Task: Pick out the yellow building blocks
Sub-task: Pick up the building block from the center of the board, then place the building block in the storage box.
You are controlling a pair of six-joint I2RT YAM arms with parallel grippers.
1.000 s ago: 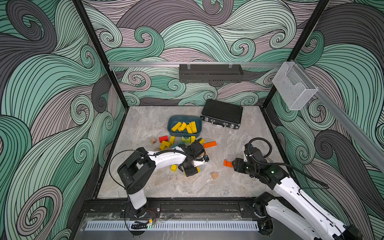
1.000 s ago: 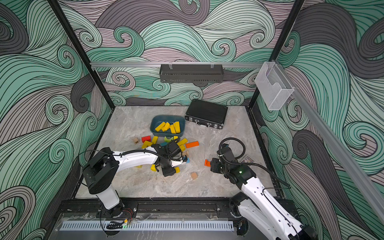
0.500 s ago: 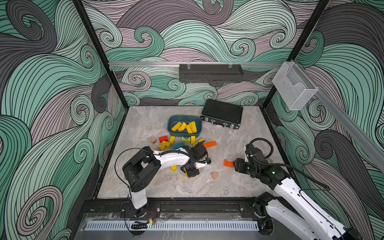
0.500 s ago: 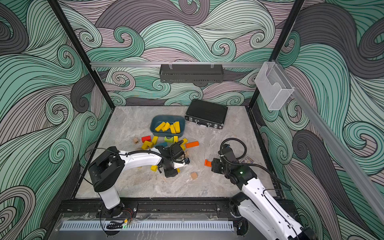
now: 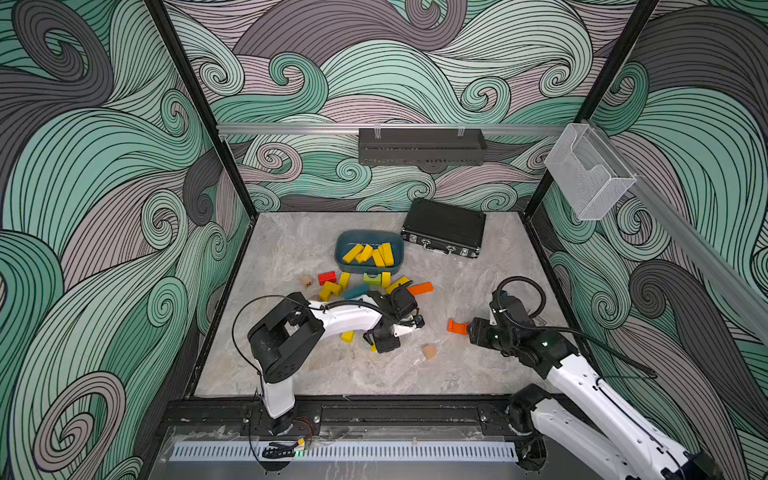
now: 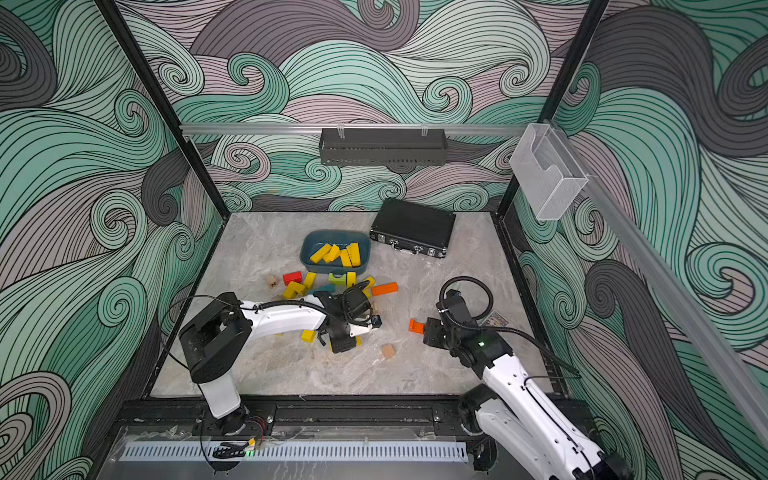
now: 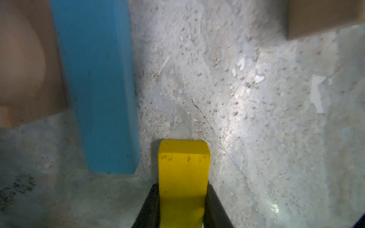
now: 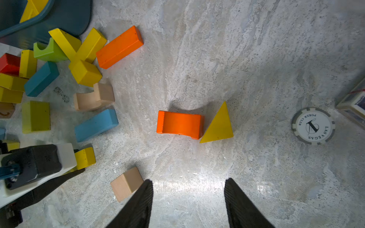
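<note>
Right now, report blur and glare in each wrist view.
Left wrist view: blue block and tan block are soft, yellow block sharper. Right wrist view: sharp, with glare on the table at the right gripper. Top views: evenly lit, crisp.

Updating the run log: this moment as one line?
left claw: shut on yellow block | right claw: open, empty | yellow wedge: beside orange block

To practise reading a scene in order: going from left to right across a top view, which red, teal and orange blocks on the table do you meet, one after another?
red block → teal block → orange bar → orange arch block
</note>
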